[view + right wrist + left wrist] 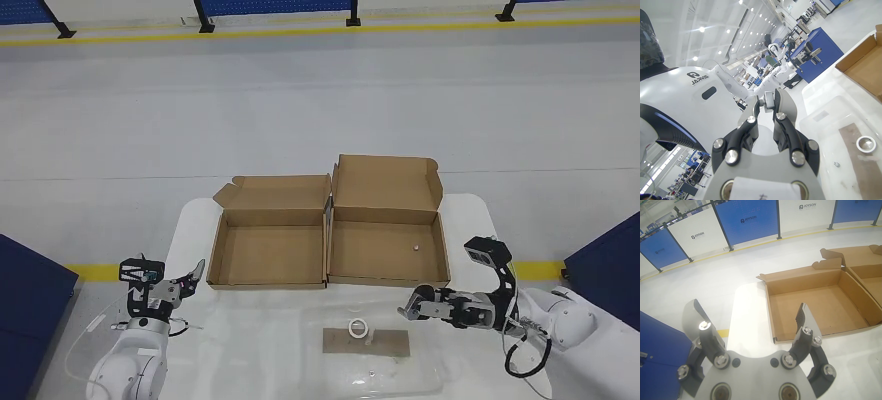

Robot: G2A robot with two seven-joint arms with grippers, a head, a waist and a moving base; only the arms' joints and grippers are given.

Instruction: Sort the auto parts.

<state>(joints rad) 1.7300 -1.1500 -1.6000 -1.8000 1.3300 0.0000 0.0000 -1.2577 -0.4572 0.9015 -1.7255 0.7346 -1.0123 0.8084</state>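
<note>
A small metal part (pixel 769 103) is pinched in the right gripper (pixel 766 100) by the right end of a clear tray (pixel 807 121) along the bench's front edge. A white ring (pixel 866 144) lies in the tray. The left gripper (pixel 749 307) gapes wide near the front left corner.

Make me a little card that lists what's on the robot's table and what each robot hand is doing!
left gripper: open, holding nothing, near the left box
right gripper: shut on a small metal part, near the clear tray
left box: cardboard, lid flap open
right box: cardboard, lid flap open, one small white part inside
clear tray: in front of the boxes, holds a brown strip
white ring: in the tray, at the strip's edge
tiny metal piece: in the tray, off the strip
</note>
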